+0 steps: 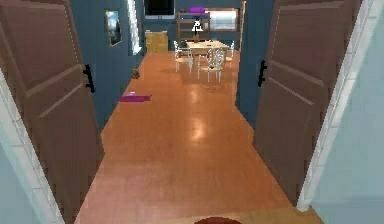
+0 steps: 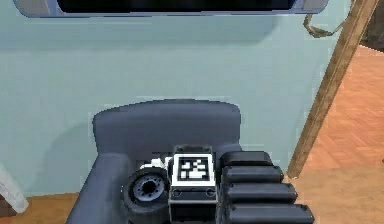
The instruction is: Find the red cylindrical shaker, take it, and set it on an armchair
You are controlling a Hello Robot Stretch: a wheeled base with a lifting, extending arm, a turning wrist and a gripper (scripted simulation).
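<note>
A dark grey armchair (image 2: 165,125) stands against a pale teal wall in the arm side view. In front of its seat the arm's stepped dark bar (image 2: 258,190) ends in a white square with black marks (image 2: 193,168). Left of that sits the gripper (image 2: 147,190), a dark round body over the chair's seat. The chair lies right behind its far end, so I cannot tell whether it holds anything. A dark red rounded top, likely the shaker's, shows at the bottom edge of the forward view.
Two brown doors (image 1: 45,90) (image 1: 310,85) stand swung back on a hallway of orange wood floor. A purple thing (image 1: 135,98) lies by the left wall. Far ahead stand a dining table with chairs (image 1: 205,52) and a shelf (image 1: 208,18). A wooden door frame (image 2: 330,85) rises at the armchair's right.
</note>
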